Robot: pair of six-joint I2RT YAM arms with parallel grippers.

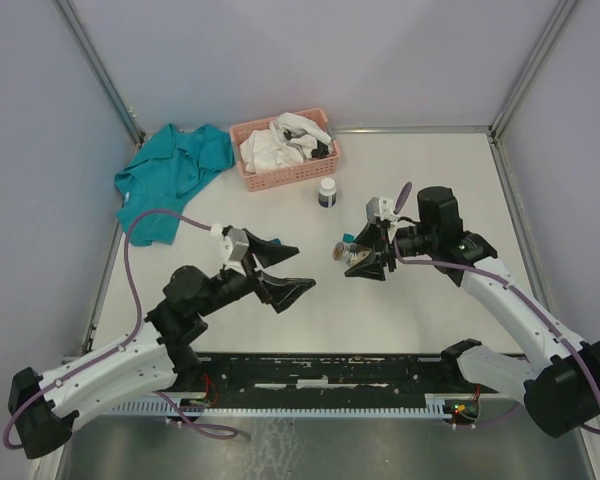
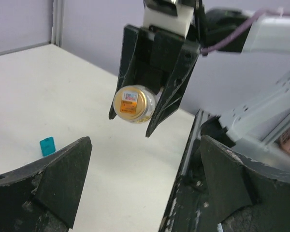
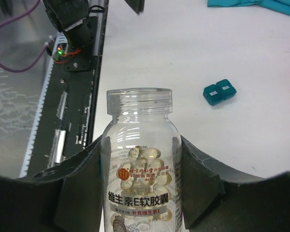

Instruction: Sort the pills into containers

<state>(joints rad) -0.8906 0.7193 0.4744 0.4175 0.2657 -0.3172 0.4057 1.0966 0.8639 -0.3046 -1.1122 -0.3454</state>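
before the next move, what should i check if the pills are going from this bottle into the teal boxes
1. Grip: right jaws clamp the clear plastic pill bottle: ok.
2. Cap: a clear cap is still on the neck: not ok.
3. Mouth unsealed: cannot tell; a gold disc covers the end facing the left wrist camera.
4. Helper: left jaws open and empty: ok.
5. Aim: mouth over the two teal-blue square plastic containers: not ok; they sit off to one side on the white table.
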